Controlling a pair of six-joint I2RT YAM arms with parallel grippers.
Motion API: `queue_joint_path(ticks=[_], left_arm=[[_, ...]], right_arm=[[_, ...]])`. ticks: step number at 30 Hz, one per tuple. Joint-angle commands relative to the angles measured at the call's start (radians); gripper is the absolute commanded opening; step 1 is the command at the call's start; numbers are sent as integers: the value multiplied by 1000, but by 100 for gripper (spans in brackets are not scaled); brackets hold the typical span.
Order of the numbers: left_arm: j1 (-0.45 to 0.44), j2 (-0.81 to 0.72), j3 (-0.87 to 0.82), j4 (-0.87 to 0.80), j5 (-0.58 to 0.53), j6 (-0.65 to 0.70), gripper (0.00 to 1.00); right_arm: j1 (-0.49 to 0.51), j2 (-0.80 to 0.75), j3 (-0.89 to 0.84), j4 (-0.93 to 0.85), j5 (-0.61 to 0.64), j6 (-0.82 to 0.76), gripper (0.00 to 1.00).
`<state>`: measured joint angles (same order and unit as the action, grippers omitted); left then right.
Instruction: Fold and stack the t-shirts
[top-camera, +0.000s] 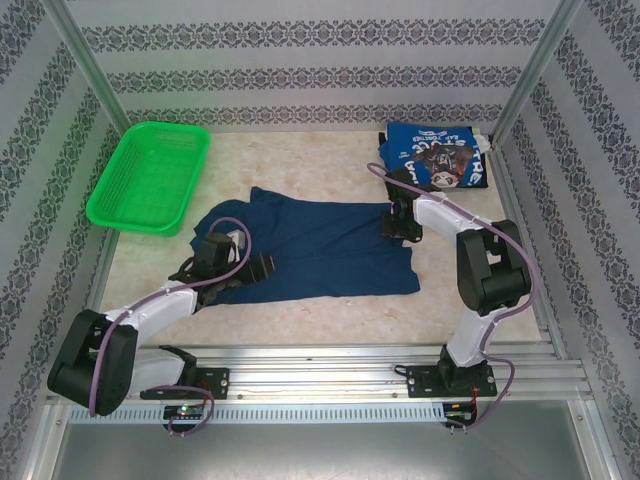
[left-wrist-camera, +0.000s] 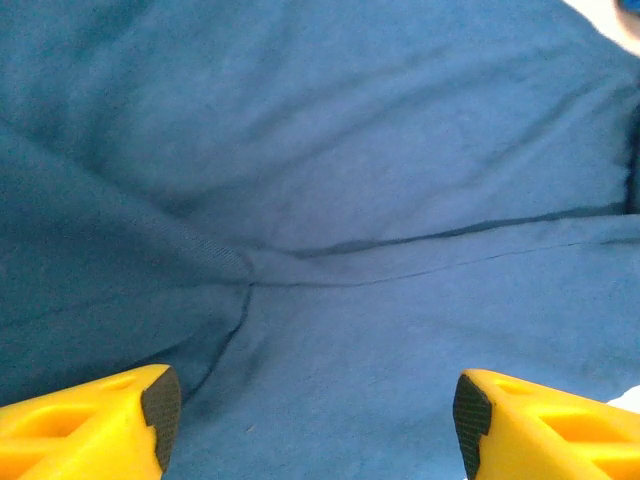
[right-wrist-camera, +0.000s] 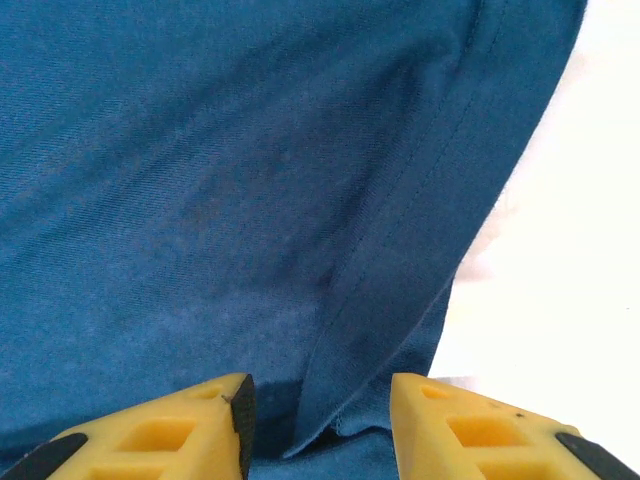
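**Marbled tabletop, two shirts, both claws released**

Surface: a pale marbled table (top-camera: 330, 320), bordered at the near edge by ribbed aluminium rails (top-camera: 330, 362) that carry both arm bases. Enclosure: walls (top-camera: 300, 60) papered in white with grey ornamental bands, and a slanted metal post (top-camera: 85, 55) at each far corner. A green mesh basket (top-camera: 150, 178) sits at the far left of the table.

Navy t-shirt (top-camera: 320, 245): lies opened out across the middle of the table, unfolded. The cloth is plain, with shallow creases and a seam line running through it. Its right hem is stitched and slightly turned over against the bare table.

Brighter blue t-shirt (top-camera: 437, 158): folded into a compact rectangle at the far right corner, well apart from the basket, white lettering and a dark picture facing up.

Left gripper (left-wrist-camera: 315, 400): over the navy shirt's left part, fingers spread wide, nothing between them.

Right gripper (right-wrist-camera: 320, 400): at the navy shirt's right hem, fingers parted, with the turned hem lying in the gap, not pinched.
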<state>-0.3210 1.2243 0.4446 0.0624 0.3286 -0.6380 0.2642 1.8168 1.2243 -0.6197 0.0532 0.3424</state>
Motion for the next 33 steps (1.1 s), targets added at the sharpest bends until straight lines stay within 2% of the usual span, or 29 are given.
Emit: queue_joint_path(ticks=[1,7,15,17,22,31,33], left_arm=[[-11,7,-10,19,-56,-13,73],[0,55,-12,16,-117,-42,73],[91,57,-33,-52,-185,-77,73],[120,48,-38,-64,-185,-75,73],[169,39,-40,-74,-164,-55,73],[170,59,-49,-33,-81,0,73],[169,67,-57,-6,-62,0,73]], right_arm=[[-5,32,-25,22,13,27,41],[-7,79,6,34,37,24,36],[-63,48,-9,25,74,6,6],[-71,18,-20,24,80,1,3],[-95,-4,-29,3,102,-15,0],[-147,-9,-24,-19,121,-50,0],[-152,16,-18,-45,129,-55,10]])
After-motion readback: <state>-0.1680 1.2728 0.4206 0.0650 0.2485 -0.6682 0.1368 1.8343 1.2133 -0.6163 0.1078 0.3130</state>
